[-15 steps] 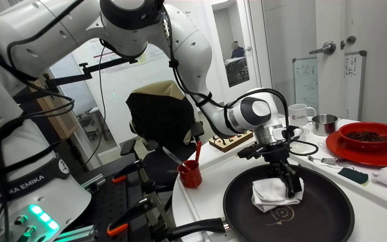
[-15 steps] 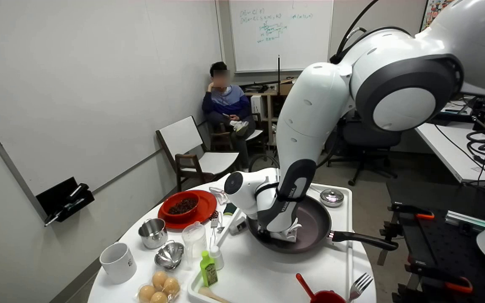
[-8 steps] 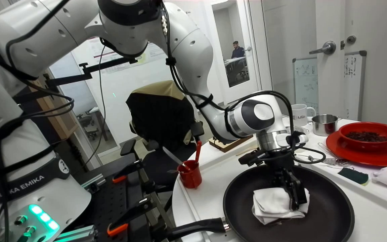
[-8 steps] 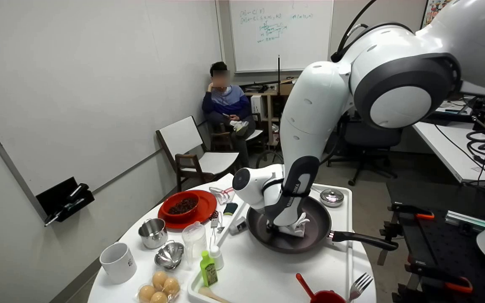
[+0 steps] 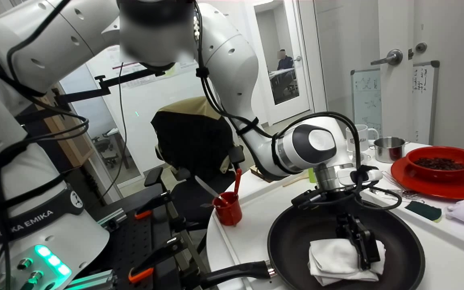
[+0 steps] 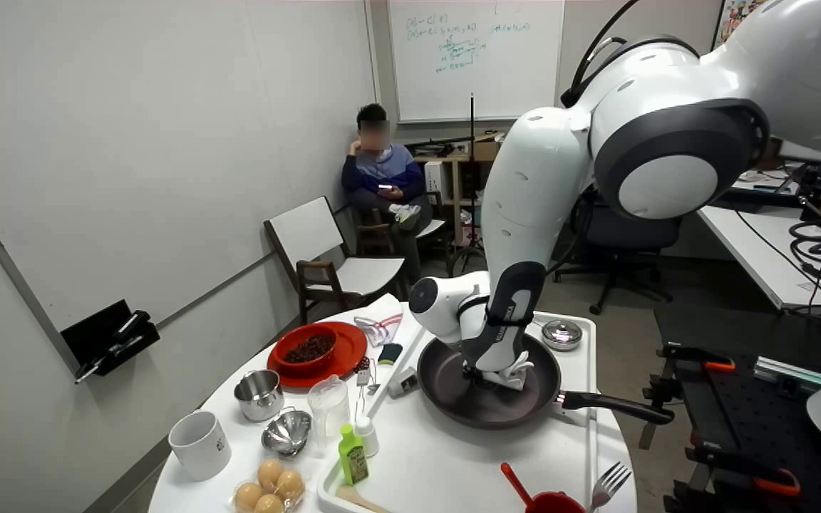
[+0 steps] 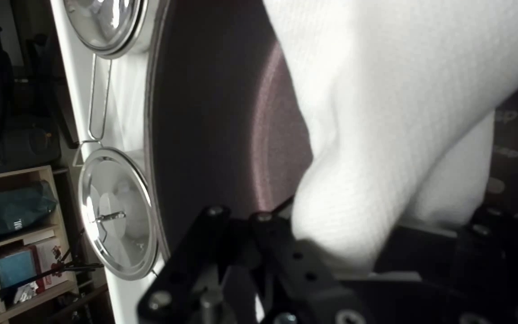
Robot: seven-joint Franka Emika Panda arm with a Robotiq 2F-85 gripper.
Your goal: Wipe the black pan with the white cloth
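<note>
The black pan [image 5: 296, 231] lies flat on a white tray, its handle [image 6: 617, 406] reaching out over the tray's edge. Inside it, the white cloth [image 5: 332, 255] rests folded on the pan's bottom. My gripper [image 5: 367, 264] points down into the pan with its jaws closed on the cloth. In an exterior view the arm partly covers the cloth [image 6: 515, 377], and the fingertips are hard to see there. Seen from the wrist, a bunched fold of the cloth [image 7: 353, 180] rises from between the dark fingers, with the ringed pan bottom [image 7: 286, 148] behind it.
Metal lids [image 7: 119, 220] lie close to the pan's rim. A red cup [image 5: 228, 213] with utensils stands near the handle. Beyond the tray are a red bowl [image 5: 443, 175] on a red plate, a sponge [image 5: 423, 210] and a steel pot [image 6: 259, 399]. A green bottle [image 6: 353, 459] stands in the tray.
My gripper has slid the cloth across the pan bottom, rightward in both exterior views. The cloth now covers part of the mark at the pan's centre. The pan has stayed in place.
</note>
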